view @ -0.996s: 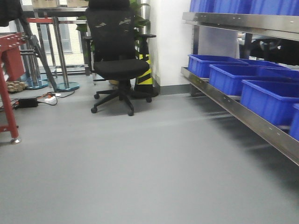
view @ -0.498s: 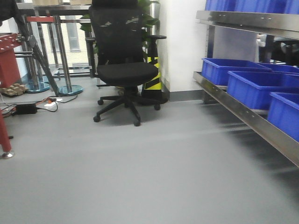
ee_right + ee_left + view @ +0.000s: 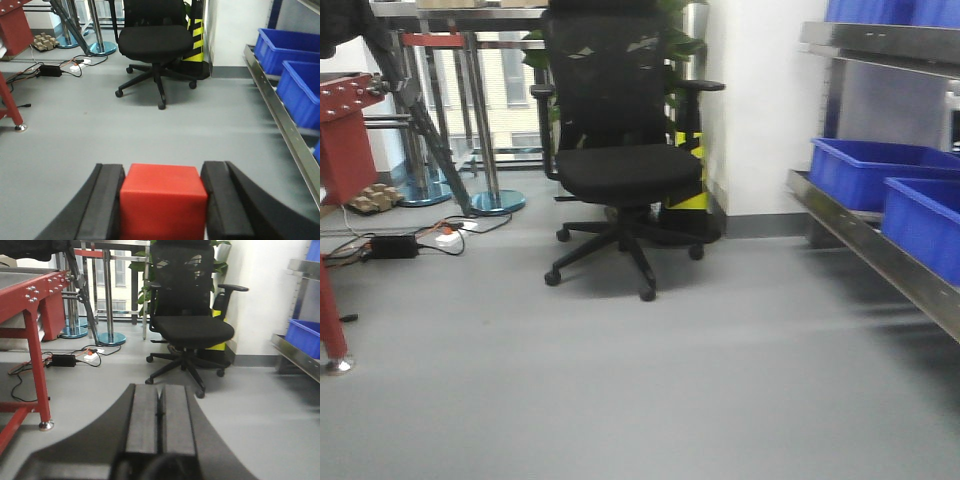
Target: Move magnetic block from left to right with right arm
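Grey floor [image 3: 620,390] runs out to a black office chair [image 3: 620,170] and blue bins [image 3: 295,47]. The right gripper [image 3: 163,172] pinches the magnetic block [image 3: 163,205] on two opposite flat faces, and the cube sits between the pads, above the floor. It looks rigid, light and smooth, so a centred, firm squeeze seems safest. The left gripper [image 3: 160,392] is pressed together and holds nothing.

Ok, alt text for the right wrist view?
The right gripper holds a red block between its two black fingers, above a grey floor. Beyond stand a black office chair and, at right, blue bins on a steel shelf.
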Controlling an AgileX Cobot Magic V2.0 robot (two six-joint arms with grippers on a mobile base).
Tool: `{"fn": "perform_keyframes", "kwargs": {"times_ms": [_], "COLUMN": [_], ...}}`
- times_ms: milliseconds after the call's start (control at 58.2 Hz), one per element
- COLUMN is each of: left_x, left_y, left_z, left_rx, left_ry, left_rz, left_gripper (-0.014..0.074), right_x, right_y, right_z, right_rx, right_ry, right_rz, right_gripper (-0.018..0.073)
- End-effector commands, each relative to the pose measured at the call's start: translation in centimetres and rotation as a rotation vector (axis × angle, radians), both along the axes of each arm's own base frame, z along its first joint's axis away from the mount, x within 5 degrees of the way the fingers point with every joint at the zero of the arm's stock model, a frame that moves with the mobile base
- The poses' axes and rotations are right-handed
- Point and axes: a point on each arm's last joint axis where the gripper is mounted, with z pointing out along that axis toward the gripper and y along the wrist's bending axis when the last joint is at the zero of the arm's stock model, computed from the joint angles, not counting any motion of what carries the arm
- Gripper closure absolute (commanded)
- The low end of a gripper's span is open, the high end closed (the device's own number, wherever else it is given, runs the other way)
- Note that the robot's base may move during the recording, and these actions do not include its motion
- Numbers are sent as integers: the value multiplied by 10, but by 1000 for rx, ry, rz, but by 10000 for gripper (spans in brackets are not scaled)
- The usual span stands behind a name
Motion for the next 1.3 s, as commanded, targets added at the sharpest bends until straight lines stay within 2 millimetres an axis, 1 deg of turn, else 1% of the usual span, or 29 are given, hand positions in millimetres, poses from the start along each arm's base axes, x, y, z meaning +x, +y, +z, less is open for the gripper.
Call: {"fn": "perform_keyframes", "kwargs": {"times_ms": [0,1288], "left_x": [-1,-1], "left_y": [1,1], "left_z": [5,5], "left_rx": [-16,-16], "left_ry": [-85,-85], "left_rz": [6,6], "left_gripper": [722,722], "right_x": [2,2], "right_y": [1,1], "right_z": [15,15], "right_rx": [-1,-1], "right_ry": [-105,-105], "right_rz": [3,3], "right_gripper": [330,330]}}
